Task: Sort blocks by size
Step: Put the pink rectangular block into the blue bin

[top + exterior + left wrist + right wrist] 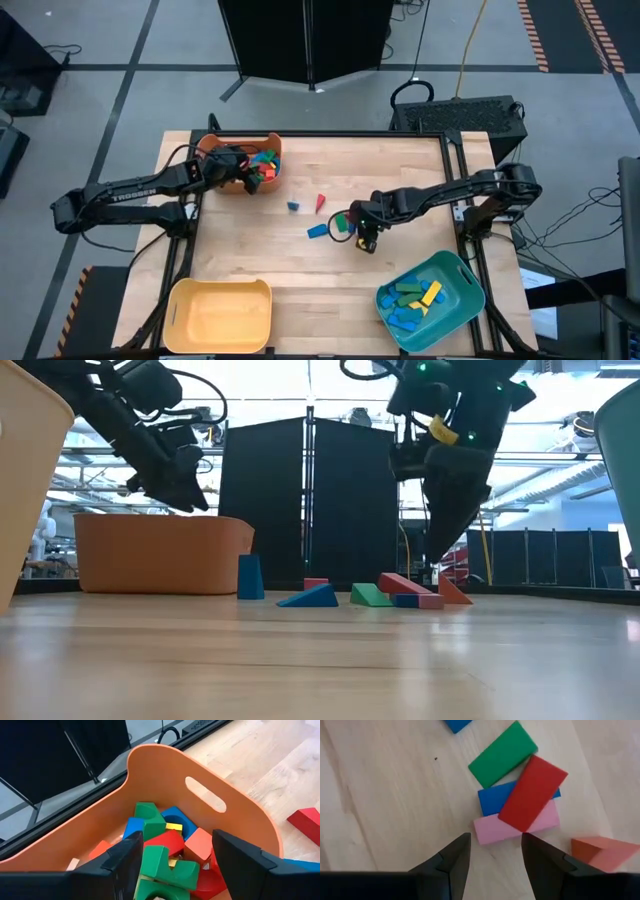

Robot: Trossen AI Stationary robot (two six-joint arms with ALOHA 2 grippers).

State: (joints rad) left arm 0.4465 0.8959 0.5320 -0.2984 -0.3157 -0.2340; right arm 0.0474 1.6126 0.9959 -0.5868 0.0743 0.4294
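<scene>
A small pile of blocks lies mid-table: a red bar [532, 792] rests slanted across a blue block [492, 800] and a pink bar [492, 827], with a green bar [502, 754] and an orange wedge [597, 852] beside them. My right gripper [495, 855] is open just above the pink bar's end; it also shows in the high view [365, 238]. My left gripper [175, 865] is open above the orange bin [165, 762], over green arches [165, 865] and red and blue blocks. It shows in the high view too [245, 172].
A blue wedge [318, 231], a small blue block [293, 206] and a red block [320, 203] lie loose on the table. A teal bin [430, 300] with blue, green and yellow blocks stands at the near right. A yellow bin [220, 315] stands at the near left.
</scene>
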